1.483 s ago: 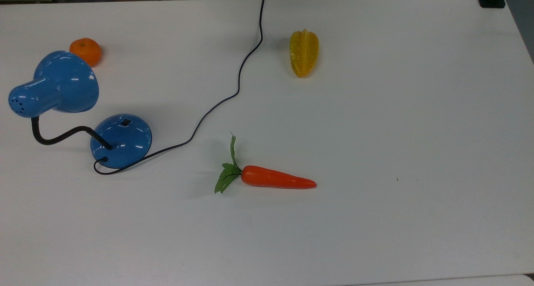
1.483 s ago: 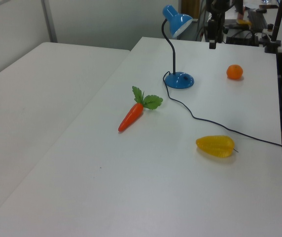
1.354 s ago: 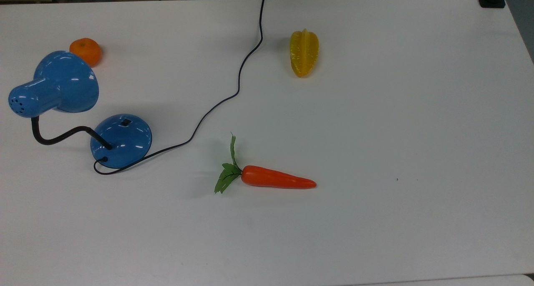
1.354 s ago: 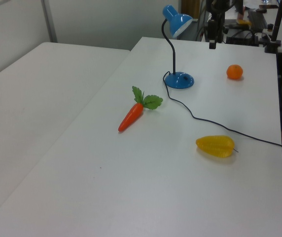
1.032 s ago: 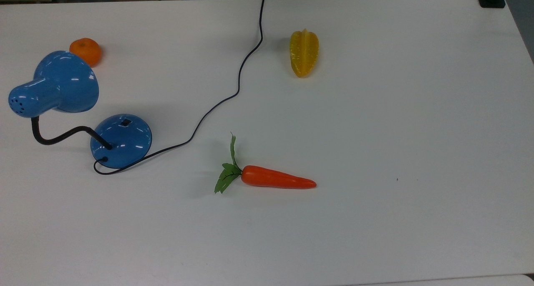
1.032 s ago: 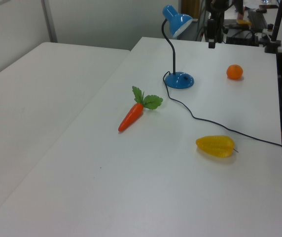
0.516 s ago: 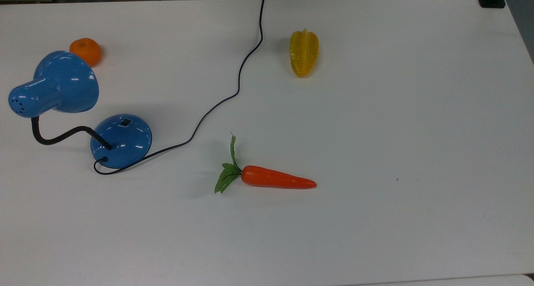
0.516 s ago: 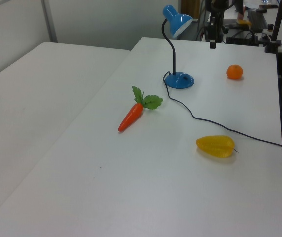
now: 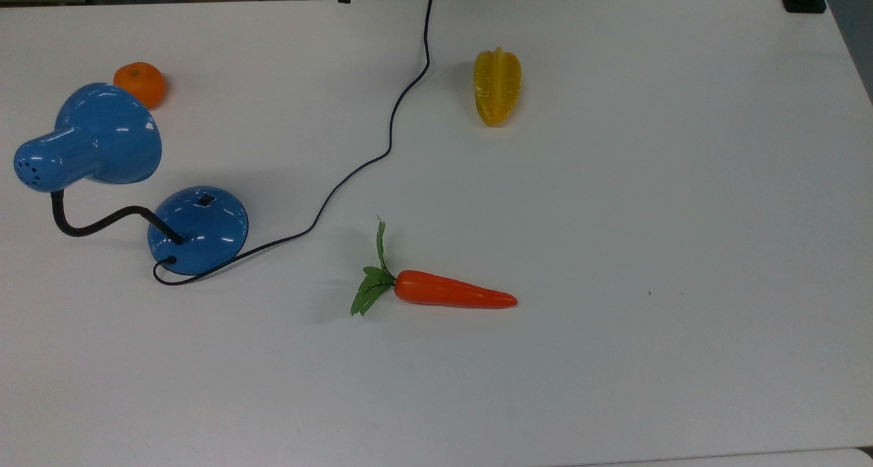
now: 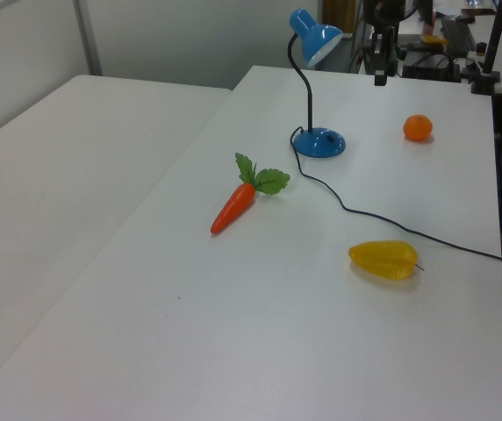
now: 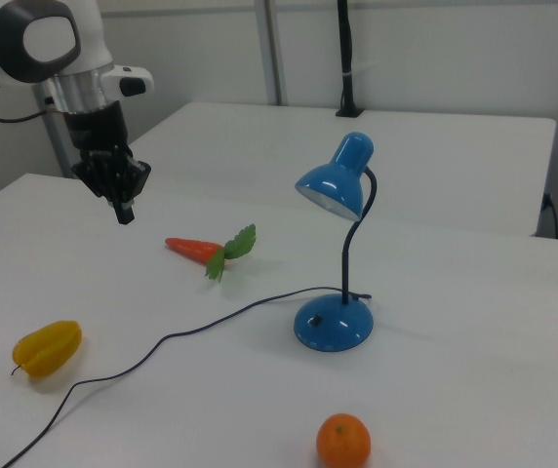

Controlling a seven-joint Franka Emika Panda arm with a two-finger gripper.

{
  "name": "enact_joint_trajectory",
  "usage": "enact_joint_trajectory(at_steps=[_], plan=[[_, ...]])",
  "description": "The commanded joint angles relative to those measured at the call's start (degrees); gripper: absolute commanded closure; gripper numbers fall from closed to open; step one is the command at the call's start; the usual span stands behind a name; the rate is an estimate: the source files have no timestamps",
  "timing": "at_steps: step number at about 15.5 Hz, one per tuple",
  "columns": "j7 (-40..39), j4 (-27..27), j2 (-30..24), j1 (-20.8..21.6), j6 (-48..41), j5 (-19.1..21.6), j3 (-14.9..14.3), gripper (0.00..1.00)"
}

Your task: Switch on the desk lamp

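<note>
Gripper hangs in the air, carrying nothing, well apart from the desk lamp; it is fully shut.

We record little change over the last moments: a dark tip of the gripper has edged into the upper edge of the top view, while the lamp, its cord and the carrot lie as they did. We judge the approach barely begun and the switch untouched. The lamp stands in the left of the top view, base just right of the bent neck. The right view gives the gripper's height above the table and an unlit shade. The top view places the switch on the far side of the dome.
</note>
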Motion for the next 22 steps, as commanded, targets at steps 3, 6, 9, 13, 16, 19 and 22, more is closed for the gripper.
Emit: enact_joint_trajectory(at_steps=[3,6,9,13,16,19,22], plan=[[-1.7,0.2,0.4,-1.8,-0.3,0.2,-0.3,1.0],[-0.9,-4.2,0.4,-3.9,5.7,0.2,-0.4,1.0],[-0.5,-9.2,1.4,-6.9,12.3,0.2,-0.4,1.0],[2.7,-14.5,4.3,-9.9,21.8,0.2,-0.4,1.0],[3.2,-19.1,4.8,-11.8,30.2,0.2,-0.4,1.0],[6.4,-23.0,6.9,-13.0,40.6,0.2,-0.5,1.0],[6.7,-22.9,10.5,-15.4,47.9,0.2,-0.5,1.0]])
